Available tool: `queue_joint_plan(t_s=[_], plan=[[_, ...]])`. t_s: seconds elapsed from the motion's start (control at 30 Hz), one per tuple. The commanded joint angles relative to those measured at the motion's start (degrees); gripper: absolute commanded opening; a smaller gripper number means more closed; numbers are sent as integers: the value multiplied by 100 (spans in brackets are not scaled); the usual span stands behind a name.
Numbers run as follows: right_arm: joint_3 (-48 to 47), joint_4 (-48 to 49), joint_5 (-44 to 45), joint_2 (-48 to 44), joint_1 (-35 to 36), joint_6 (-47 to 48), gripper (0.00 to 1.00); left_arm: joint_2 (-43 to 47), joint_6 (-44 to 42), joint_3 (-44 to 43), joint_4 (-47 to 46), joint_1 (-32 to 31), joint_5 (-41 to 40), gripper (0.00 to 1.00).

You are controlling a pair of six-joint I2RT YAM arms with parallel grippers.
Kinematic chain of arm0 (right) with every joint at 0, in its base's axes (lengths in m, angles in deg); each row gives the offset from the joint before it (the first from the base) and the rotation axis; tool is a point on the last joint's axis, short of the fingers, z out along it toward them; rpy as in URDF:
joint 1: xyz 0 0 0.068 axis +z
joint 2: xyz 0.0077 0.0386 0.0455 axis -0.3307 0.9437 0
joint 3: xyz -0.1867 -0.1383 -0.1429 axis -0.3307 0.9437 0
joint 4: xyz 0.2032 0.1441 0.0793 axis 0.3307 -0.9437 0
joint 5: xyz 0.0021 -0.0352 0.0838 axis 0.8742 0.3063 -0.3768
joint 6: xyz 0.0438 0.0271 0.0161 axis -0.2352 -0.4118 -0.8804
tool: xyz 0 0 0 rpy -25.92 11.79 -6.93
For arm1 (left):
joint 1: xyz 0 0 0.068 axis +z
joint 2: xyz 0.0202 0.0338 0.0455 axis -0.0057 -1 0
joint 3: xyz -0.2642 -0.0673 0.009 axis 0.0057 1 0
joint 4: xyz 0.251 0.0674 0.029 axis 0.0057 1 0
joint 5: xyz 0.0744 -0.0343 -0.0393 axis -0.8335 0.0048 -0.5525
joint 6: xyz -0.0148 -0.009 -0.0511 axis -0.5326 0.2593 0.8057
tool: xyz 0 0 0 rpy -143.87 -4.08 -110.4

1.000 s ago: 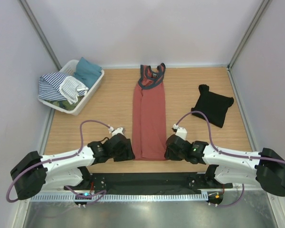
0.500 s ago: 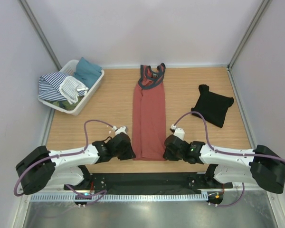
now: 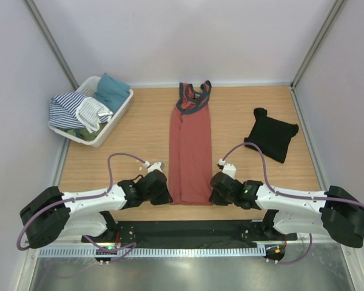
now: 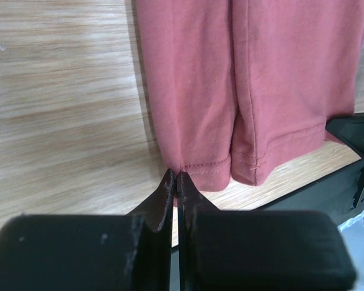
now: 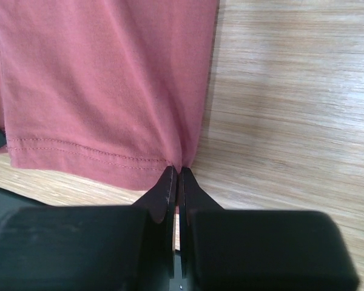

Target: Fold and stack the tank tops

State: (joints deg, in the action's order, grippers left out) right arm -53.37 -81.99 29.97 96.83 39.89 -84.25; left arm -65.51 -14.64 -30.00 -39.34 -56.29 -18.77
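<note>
Wooden table (image 3: 139, 133) holds the rust-red tank top (image 3: 190, 151), stretched long in the middle, with the black tank top (image 3: 272, 134) aside at right. Left gripper (image 4: 176, 179) and right gripper (image 5: 176, 173) each pinch one near hem corner of the rust-red tank top, jaws fully together. It is better to lift both evenly and carry the hem to the straps.

No lettering, label, brand or number seems legible on anything in view.

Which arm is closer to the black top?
Right. The right fingers pinch the near corner of the rust-red top on the side of the black top; the left fingers pinch the opposite near corner, farther away.
</note>
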Motion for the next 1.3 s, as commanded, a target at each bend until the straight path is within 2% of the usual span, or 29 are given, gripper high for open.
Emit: queue_joint_plan(t_s=[0.0,0.23,0.37,0.5,0.7,0.9,1.1,1.27], plan=[[-198,-256,150,-209,39,65,1,233,-65,-200,260,-33,-73,0],[-734,-608,308,-332,-127,408,1,567,-267,-850,1112,-33,-521,0],[-1208,-758,300,-271,-382,689,1,471,-417,-1272,1158,-33,-741,0],[-1753,-1021,370,-148,-751,1110,1,129,-663,-1895,1377,28,-996,0],[-2703,-1285,326,256,-1568,1726,1,-223,-1005,-2564,1571,511,-1321,0],[-3652,-1303,186,1187,-2228,2288,1,-750,-1427,-3109,1229,1485,-997,0],[-4741,-1259,63,2444,-2817,2649,1,-1813,-1814,-3988,982,2233,-584,0],[-6068,-1486,-35,3525,-3090,2913,1,-2971,-1885,-4988,842,2664,-75,0]])
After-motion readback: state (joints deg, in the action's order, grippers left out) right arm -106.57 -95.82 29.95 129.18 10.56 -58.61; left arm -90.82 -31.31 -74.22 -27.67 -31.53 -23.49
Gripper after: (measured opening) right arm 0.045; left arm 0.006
